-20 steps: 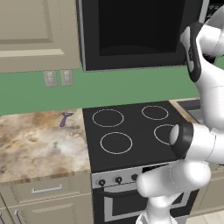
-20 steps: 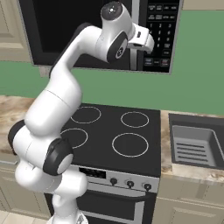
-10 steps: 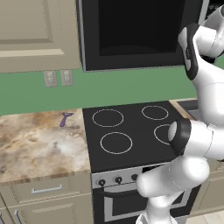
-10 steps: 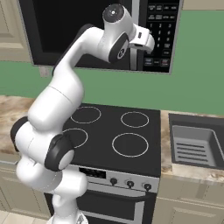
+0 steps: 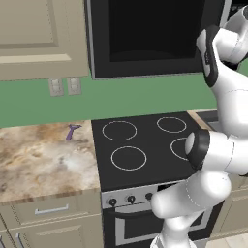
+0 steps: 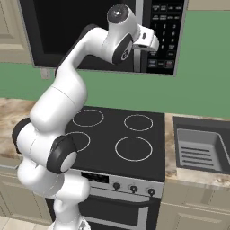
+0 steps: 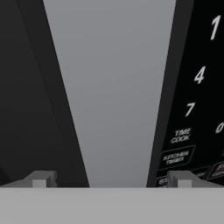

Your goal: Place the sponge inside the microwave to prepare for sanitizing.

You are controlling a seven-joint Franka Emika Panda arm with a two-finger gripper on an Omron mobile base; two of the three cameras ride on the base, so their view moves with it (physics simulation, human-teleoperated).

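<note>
Black microwave [image 6: 90, 36] fronts the hand [image 7: 109, 179], fingers spread wide, gripping nothing.

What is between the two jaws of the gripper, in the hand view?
In the hand view, the gripper holds nothing: beyond its open jaws is the microwave, its silver strip beside the keypad.

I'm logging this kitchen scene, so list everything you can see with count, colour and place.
microwave: one, black with silver trim, above the stove
keypad: one, black with white labels, microwave's right side
stove: one, black, four ringed burners, below the microwave
purple object: one, small, on the counter left of the stove
counter: marbled brown
sink: one, grey, right of the stove
wall outlets: two, beige, green wall
gripper: one, open, close to the microwave's silver strip beside the keypad
</note>
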